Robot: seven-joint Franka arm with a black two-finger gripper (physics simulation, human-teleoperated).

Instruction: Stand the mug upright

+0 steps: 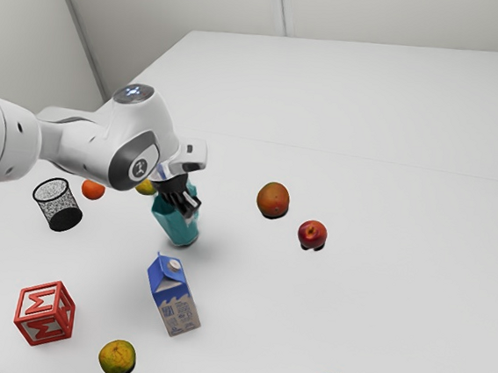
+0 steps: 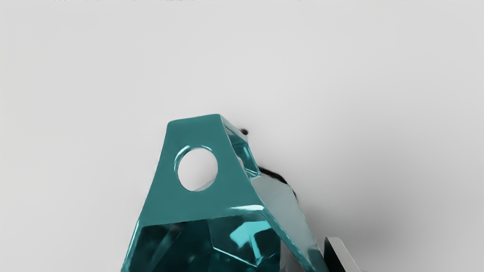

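One glossy teal mug (image 2: pixel 204 206), faceted, round-holed; cannot tell whether jaws grasp it.

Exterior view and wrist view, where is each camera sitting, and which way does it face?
Exterior view: at the arm's side, looking down across the table; the arm enters from the view's left, ending in the black gripper.
Wrist view: on the arm's hand, looking past the gripper at the teal mug; a small piece of the gripper shows beside it.
Shared: the mug, part of the gripper and the tabletop.
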